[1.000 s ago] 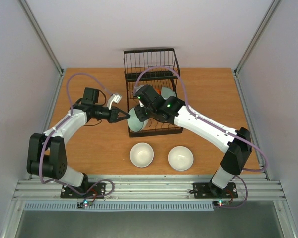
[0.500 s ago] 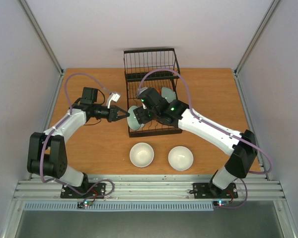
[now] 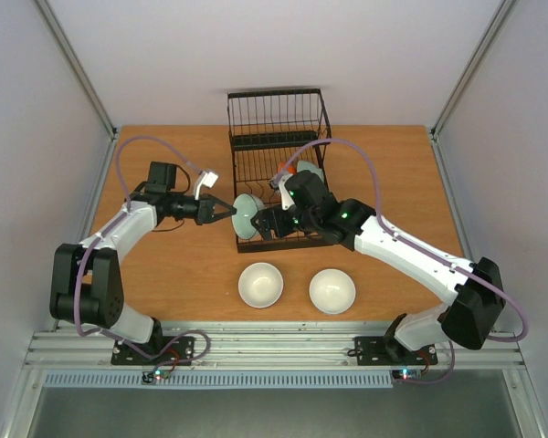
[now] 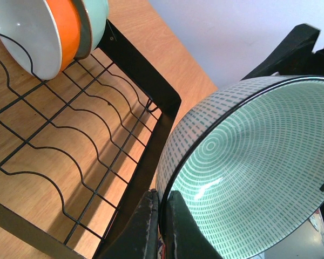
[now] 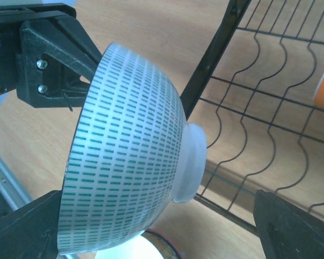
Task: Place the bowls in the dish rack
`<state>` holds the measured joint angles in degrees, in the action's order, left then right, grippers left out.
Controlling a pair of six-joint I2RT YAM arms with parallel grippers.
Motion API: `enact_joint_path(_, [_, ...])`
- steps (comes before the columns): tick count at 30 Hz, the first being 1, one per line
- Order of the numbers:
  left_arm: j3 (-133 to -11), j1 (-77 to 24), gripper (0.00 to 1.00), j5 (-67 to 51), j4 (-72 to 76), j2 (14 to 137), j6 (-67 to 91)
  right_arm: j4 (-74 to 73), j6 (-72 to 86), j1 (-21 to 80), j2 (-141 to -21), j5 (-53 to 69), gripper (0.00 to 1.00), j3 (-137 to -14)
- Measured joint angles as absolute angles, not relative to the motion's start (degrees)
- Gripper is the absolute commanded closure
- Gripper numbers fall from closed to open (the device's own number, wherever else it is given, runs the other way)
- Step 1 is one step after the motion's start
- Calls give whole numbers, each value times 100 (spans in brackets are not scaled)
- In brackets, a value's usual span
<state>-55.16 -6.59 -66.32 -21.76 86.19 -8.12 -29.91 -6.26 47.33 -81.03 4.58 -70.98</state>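
My left gripper (image 3: 223, 212) is shut on the rim of a patterned bowl (image 3: 247, 215), which it holds on edge at the left front corner of the black dish rack (image 3: 279, 137). In the left wrist view its fingertips (image 4: 151, 208) pinch the rim of that green-patterned bowl (image 4: 248, 167). My right gripper (image 3: 272, 223) stands open just right of the bowl, its fingers (image 5: 291, 226) wide of the bowl's foot (image 5: 191, 162). An orange bowl (image 4: 65, 32) and a mint bowl (image 4: 96, 19) stand on edge in the rack. Two white bowls (image 3: 260, 285) (image 3: 331, 291) sit on the table.
The rack's tall basket section (image 3: 276, 109) rises at the far end. The rack's wavy wire floor (image 4: 54, 140) lies between the held bowl and the standing bowls. Grey walls close in the wooden table (image 3: 164, 265) on both sides.
My right gripper has opened, let go of the patterned bowl and drawn back a little. The left gripper stays shut on the bowl's rim, barely moved.
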Motion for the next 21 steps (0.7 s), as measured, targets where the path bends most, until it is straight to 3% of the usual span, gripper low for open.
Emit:
enact_joint_path(15, [-5443,-545,100,-7072,-1994,8619,-790,-2163,-207,4593,-8191,1457,7,-6783])
enact_joint_path(18, [-5413,-530,99,-7135,-1927,8619,-760,-2051,-134,4567,-8191,1612,11,-6735])
enact_joint_path(21, [-5382,-517,99,-7188,-1859,8619,-716,-1940,-64,4547,-8197,1778,22,-6696])
